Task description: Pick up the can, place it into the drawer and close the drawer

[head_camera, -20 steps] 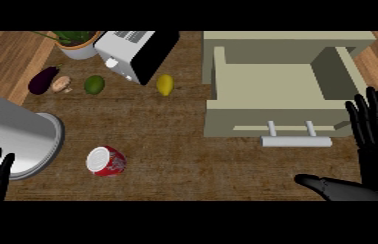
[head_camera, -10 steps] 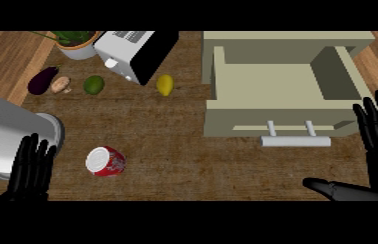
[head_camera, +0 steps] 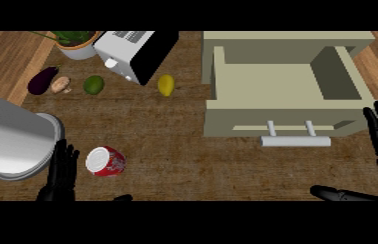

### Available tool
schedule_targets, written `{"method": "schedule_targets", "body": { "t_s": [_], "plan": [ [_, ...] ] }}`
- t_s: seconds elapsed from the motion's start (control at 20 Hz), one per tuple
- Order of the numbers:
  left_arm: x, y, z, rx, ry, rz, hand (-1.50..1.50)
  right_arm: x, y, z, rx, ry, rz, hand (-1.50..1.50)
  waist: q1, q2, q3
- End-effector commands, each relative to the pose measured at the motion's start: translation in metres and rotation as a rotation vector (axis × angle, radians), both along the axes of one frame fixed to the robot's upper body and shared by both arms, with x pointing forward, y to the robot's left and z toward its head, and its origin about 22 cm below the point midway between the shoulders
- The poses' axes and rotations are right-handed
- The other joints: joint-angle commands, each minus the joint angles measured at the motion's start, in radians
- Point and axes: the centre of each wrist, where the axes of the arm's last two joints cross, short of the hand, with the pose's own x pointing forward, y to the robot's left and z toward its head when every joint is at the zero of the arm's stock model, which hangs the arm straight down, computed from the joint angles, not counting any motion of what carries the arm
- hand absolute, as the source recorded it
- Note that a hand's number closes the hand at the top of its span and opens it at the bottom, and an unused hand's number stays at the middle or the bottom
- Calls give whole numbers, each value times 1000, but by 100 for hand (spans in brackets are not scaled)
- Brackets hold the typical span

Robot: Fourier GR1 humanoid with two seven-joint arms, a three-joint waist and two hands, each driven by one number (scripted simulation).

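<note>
One red can [head_camera: 105,161] stands upright on the worktop [head_camera: 184,153], low at the left, just beside the left robot hand [head_camera: 62,174], whose fingers are straight and spread, pointing up past the can's left edge. One drawer [head_camera: 284,95] stands pulled open at the right. The right robot hand [head_camera: 347,193] shows at the right edge, fingers straight, well apart from the can. Farther back lie one lemon [head_camera: 167,84], one lime [head_camera: 94,84], one eggplant [head_camera: 42,80] and one toaster [head_camera: 136,53].
</note>
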Motion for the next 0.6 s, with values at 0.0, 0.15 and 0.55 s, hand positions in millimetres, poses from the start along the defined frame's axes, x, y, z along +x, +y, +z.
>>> {"method": "schedule_targets", "body": {
  "t_s": [0.0,0.15,0.55],
  "plan": [
    [-5,7,-34,-4,9,46,-150,-14,-6,-10,-1,-20,-6,-150,-2,0,0],
    [-1,15,-45,-5,28,69,-150,-1,-8,-4,0,-5,-13,-150,1,0,0],
    [-18,41,-74,-34,55,89,-150,-21,-24,-2,13,4,2,-150,-2,0,0]
  ]
}}
